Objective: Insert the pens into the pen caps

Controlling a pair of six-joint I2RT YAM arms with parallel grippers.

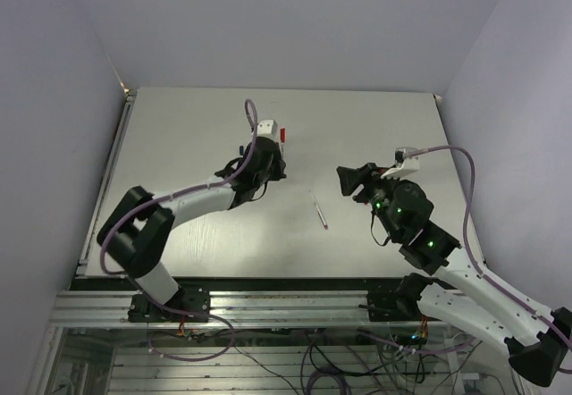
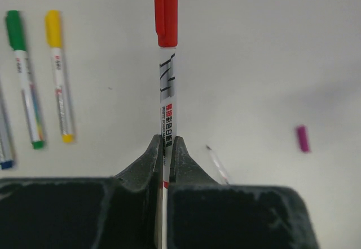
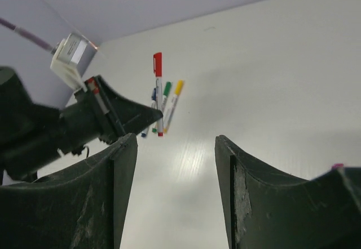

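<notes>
My left gripper [image 2: 166, 142] is shut on the pale barrel of a pen [image 2: 167, 99] that wears a red cap [image 2: 165, 12]. It holds the pen off the table, cap end away from the fingers. In the top view the left gripper [image 1: 275, 164] is at mid-table with the red cap [image 1: 283, 134] beside it. A bare pen [image 1: 319, 209] lies on the table between the arms and also shows in the left wrist view [image 2: 217, 164]. A loose magenta cap [image 2: 303, 138] lies to its right. My right gripper [image 1: 347, 183] is open and empty, and its fingers [image 3: 121, 164] frame the held pen [image 3: 158, 91].
A green-capped pen [image 2: 22, 74] and a yellow-capped pen [image 2: 59, 74] lie side by side on the table left of the held pen. The blue tip of another pen [image 2: 4, 161] is at the frame's left edge. The same group shows in the right wrist view [image 3: 169, 99].
</notes>
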